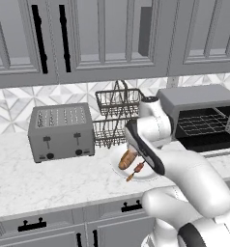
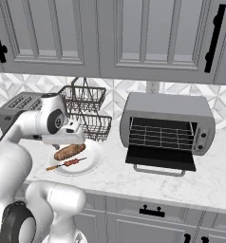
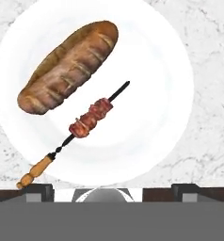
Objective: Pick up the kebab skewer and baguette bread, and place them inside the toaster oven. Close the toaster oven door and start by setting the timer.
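A round white plate (image 3: 170,94) with a smooth glossy face sits on the white, grey-veined marble counter (image 1: 25,183), carrying the two foods side by side but apart: the baguette bread (image 3: 69,66), a stubby oval loaf with a golden-brown crust scored by pale diagonal slashes, and the kebab skewer (image 3: 88,120), a thin dark stick threaded near its middle with a few reddish-brown chunks and ending in an orange handle that juts past the plate's rim. The gripper (image 3: 111,190) hangs directly above the plate with its two dark fingers set wide apart and nothing between them, touching neither food. In the base views the arm's white, rounded shell bends over the same plate, which lies in front of a two-tier black wire basket rack (image 2: 86,111). To the right of the plate stands the toaster oven (image 2: 169,121), a wide grey metal box with a wire rack visible inside and round knobs down its right side; the toaster oven door (image 2: 160,159), a dark panel with a silver bar handle at its front edge, is dropped flat open onto the counter. Left of the rack is a boxy grey pop-up toaster (image 1: 61,132) with slots on top, two levers and dark dials. Grey panelled cabinets (image 2: 134,38) with black handles hang above a geometric patterned tile backsplash (image 1: 15,108). No lettering is legible anywhere.
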